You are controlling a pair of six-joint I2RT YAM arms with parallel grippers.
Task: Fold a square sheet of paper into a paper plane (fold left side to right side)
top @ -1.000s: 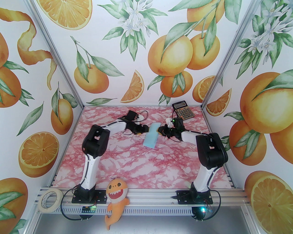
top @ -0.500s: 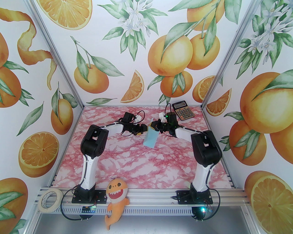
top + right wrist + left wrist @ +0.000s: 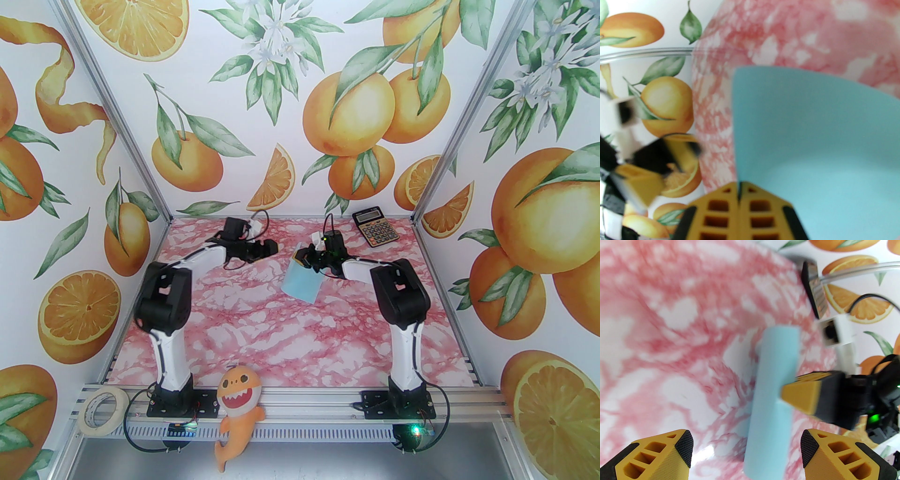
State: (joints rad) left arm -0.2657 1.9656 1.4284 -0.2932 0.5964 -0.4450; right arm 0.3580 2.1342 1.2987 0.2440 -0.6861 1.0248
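Right gripper point(image 3: 739, 185): clamped tight on one edge of the square sheet of paper point(image 3: 811, 140), fingers together with the blue sheet nipped between the tips.
Left gripper point(image 3: 746, 448): jaws well apart, nothing between them, hovering to the left of the sheet and clear of it.
Sheet: up off the table point(image 3: 281, 337) at its far end, hanging from the right pinch, bowed into a soft curve, mid-table between the two grippers.
Near edge: looks low, maybe brushing the table, but too blurred in the wrist views to call.
Calculator point(image 3: 375, 227): parked at the far right corner, well apart from the action.
Step in hand: by the look of it, setting the sheet up for the left-over-right fold; no crisp crease visible yet.
To do it well: lower the sheet flat first, curve gone, before any folding.
Anchor: keep the right pinch firm on its edge so the thin paper cannot slide on the slick marble top.
Left side: slip one finger under the left edge, close on the edge only, sweep it over in a low arc.
Alignment: match corner to corner before pressing; a skewed half spoils every later wing.
Crease: press from the middle outward, slowly.
Risk: floppy paper, likely to buckle or slip the pinch if tugged.
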